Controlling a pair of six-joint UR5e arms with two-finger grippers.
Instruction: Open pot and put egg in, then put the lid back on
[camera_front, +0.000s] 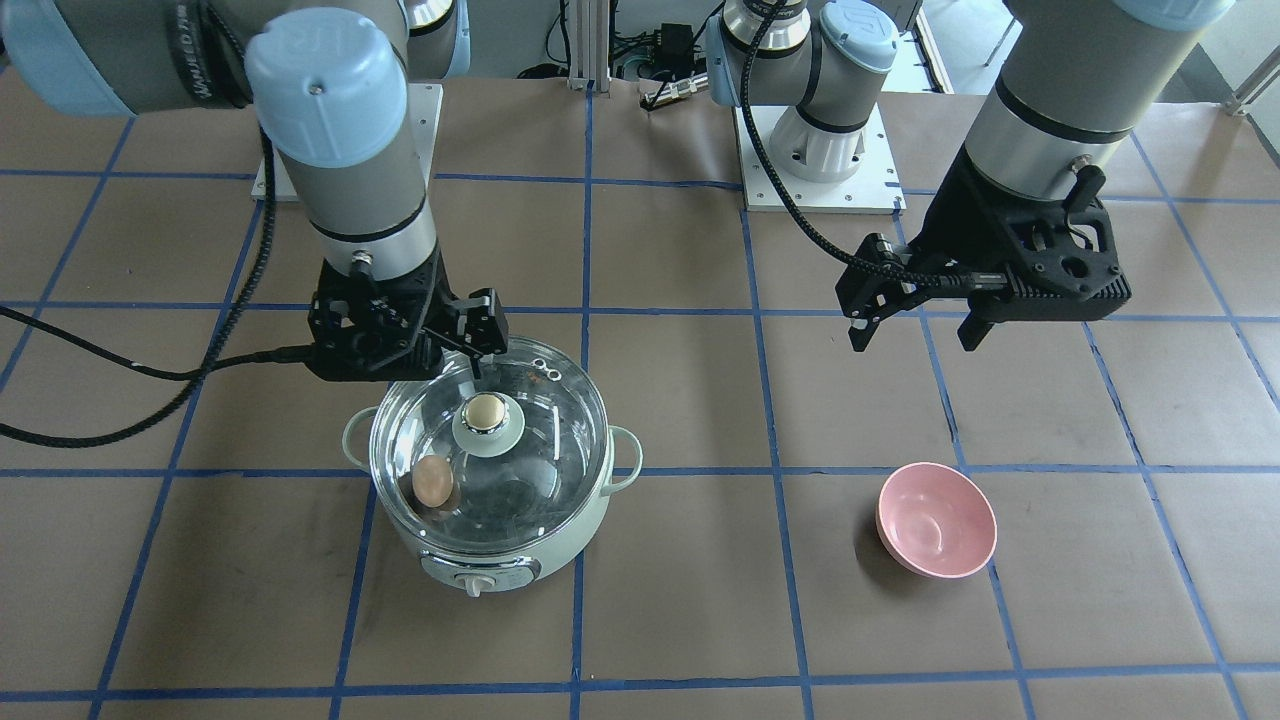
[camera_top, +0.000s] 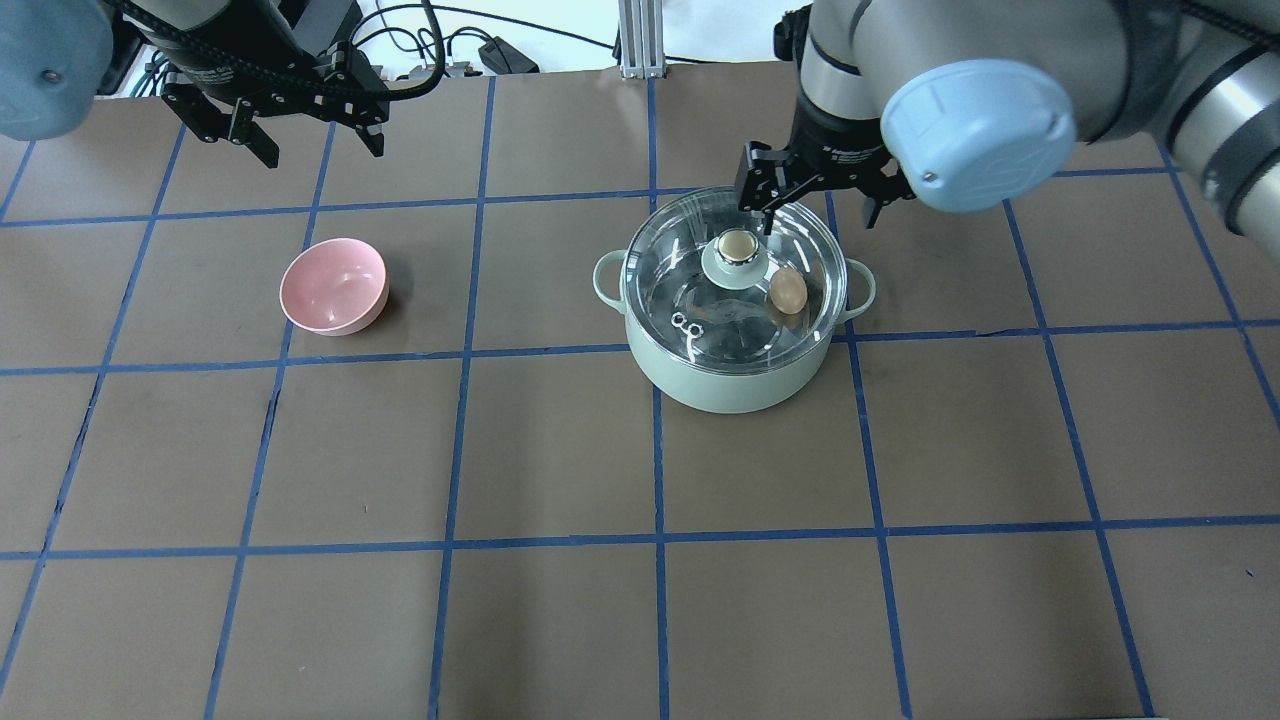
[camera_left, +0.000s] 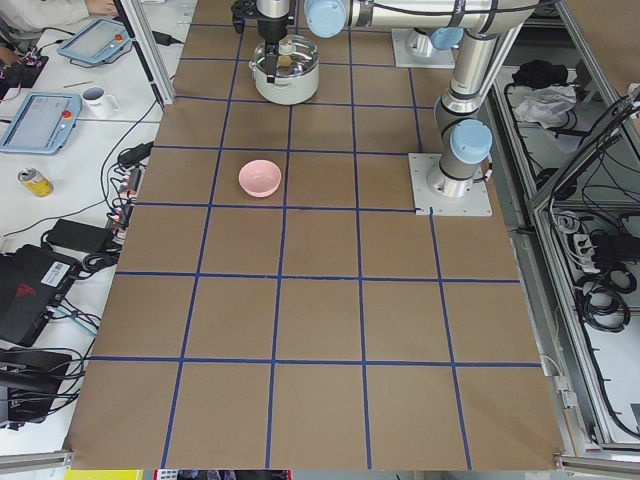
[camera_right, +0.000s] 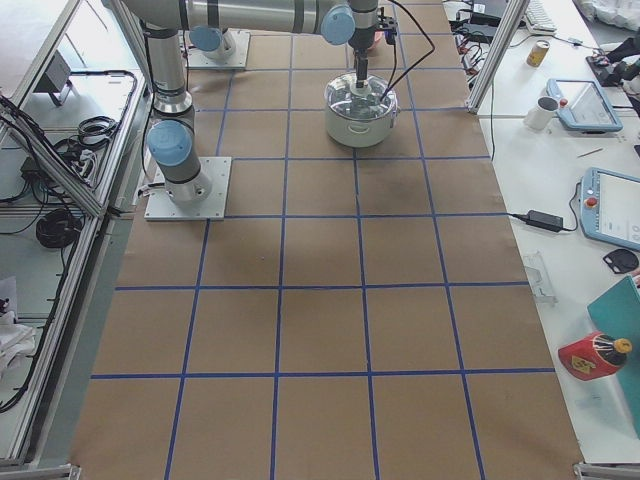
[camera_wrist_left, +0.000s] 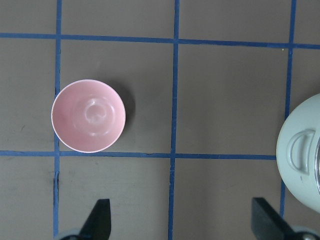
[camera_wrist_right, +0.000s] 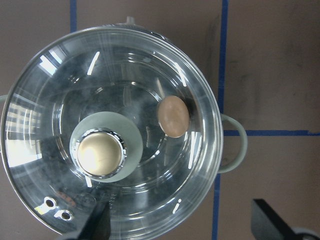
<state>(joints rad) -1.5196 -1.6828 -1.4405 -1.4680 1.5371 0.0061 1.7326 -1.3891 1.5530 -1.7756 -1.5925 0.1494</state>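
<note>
The pale mint-green pot stands on the brown table with the clear glass lid seated on it. The lid's brass knob sits at its centre. The tan egg lies inside the pot, seen through the glass. The overhead view shows the pot, lid and egg. My right gripper is open and empty, above the lid's rim on the robot's side of the knob, not touching it. The right wrist view shows the lid, knob and egg. My left gripper is open and empty, far from the pot.
An empty pink bowl stands on the table, on the left in my left gripper's wrist view. The pot's side handle shows at that view's right edge. Blue tape lines cross the brown table cover.
</note>
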